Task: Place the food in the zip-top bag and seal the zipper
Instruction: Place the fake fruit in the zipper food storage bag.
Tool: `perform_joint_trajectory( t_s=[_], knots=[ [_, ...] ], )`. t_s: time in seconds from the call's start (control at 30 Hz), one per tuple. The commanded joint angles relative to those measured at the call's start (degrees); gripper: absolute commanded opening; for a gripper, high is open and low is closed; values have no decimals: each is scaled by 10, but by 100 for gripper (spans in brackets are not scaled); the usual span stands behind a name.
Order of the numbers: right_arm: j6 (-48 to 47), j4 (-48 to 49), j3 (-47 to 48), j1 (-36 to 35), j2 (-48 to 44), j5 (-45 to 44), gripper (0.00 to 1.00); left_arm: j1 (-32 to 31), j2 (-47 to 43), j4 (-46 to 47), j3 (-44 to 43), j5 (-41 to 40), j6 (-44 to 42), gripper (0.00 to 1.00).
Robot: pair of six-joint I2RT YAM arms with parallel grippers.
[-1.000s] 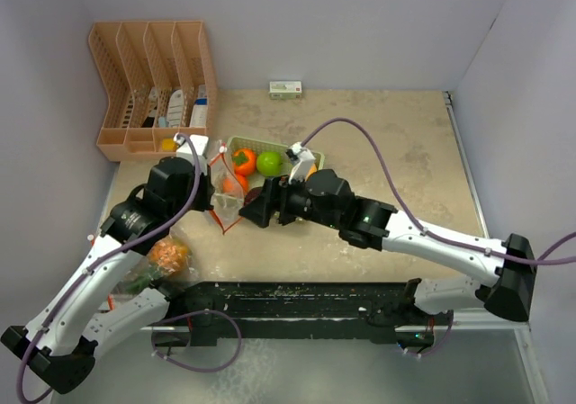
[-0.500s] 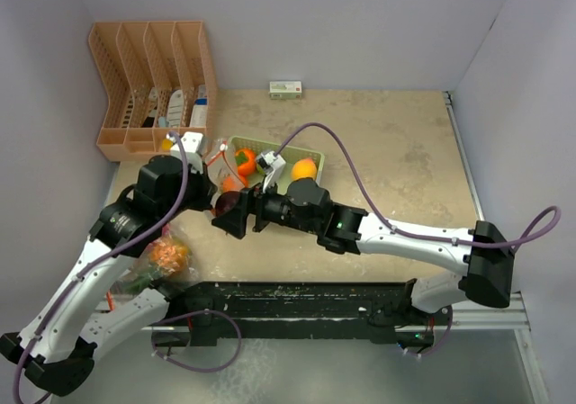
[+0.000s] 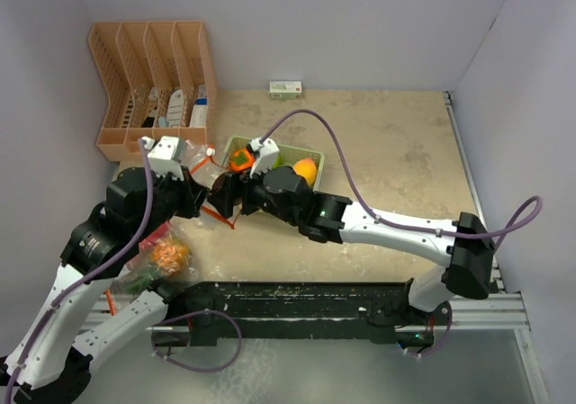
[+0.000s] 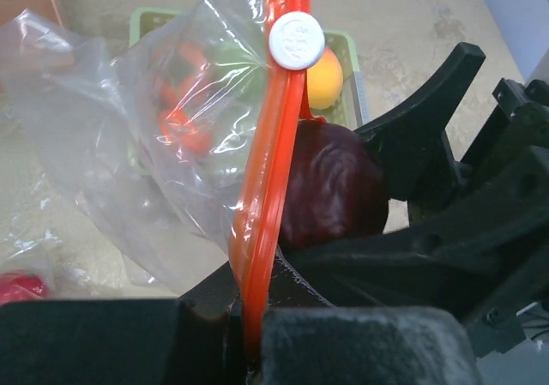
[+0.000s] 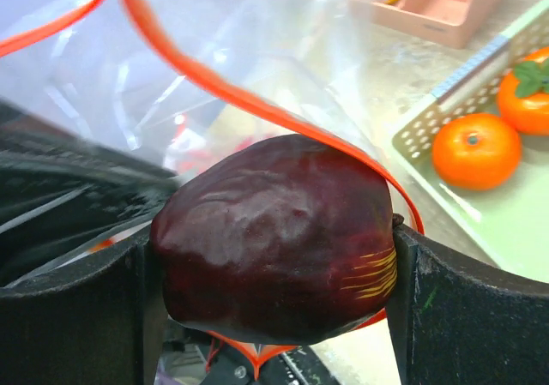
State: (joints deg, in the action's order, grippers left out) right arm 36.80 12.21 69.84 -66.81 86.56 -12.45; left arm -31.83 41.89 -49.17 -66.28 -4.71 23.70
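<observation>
The clear zip-top bag (image 4: 129, 136) hangs from its orange zipper strip (image 4: 266, 171), and my left gripper (image 4: 244, 316) is shut on that strip below the white slider (image 4: 296, 38). My right gripper (image 5: 274, 261) is shut on a dark purple fruit (image 5: 274, 231), pressed against the bag's open mouth with the zipper strip (image 5: 214, 85) looping round it. From above, both grippers meet at the bag (image 3: 209, 175). Two orange fruits lie in the green basket (image 3: 315, 158). A clear bag of orange pieces (image 3: 168, 255) and leafy greens (image 3: 135, 280) lies under my left arm.
A pink desk organizer (image 3: 148, 80) stands at the back left. Against the back wall sits a small white-and-green box (image 3: 285, 88). A yellow-orange fruit (image 3: 306, 170) is in the basket's right end. Something red (image 4: 17, 286) lies on the table beside the bag.
My right arm has carried the purple fruit left, away from the basket, to the bag's mouth. The left gripper has risen a little with the bag's zipper strip.
</observation>
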Motion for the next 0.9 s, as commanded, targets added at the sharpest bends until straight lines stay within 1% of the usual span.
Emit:
perform_joint_trajectory(
  t_s=[0.0,0.2,0.23,0.27,0.3,0.33,0.37,0.4,0.43,0.63,0.77,0.87],
  knots=[
    [-31,-91,104,0,38,-142,26,4,-10,6,-11,29,28,0],
    [-23,-166,169,0,91,-193,28,4,-12,12,-12,38,32,0],
    [-23,-171,174,0,95,-192,30,4,-11,15,-11,39,33,0],
    [-26,-173,177,0,98,-183,35,4,-11,19,-8,40,33,0],
    [-31,-168,179,-1,99,-172,46,4,-11,23,-4,41,33,0],
    [-38,-161,179,-2,99,-156,64,4,-10,27,1,41,34,0],
    [-45,-156,179,-3,99,-144,78,4,-9,32,7,42,34,0],
    [-51,-154,181,-8,98,-139,90,4,-7,36,13,42,35,0],
    [-56,-156,184,-13,97,-141,99,4,-6,40,18,43,36,0],
    [-62,-216,207,-30,93,-137,99,4,-10,66,67,31,42,0],
    [-55,-269,220,-30,92,-113,99,4,-17,78,102,24,58,0],
    [-62,-285,214,-32,80,-87,99,4,-19,72,115,19,67,0]
  ],
)
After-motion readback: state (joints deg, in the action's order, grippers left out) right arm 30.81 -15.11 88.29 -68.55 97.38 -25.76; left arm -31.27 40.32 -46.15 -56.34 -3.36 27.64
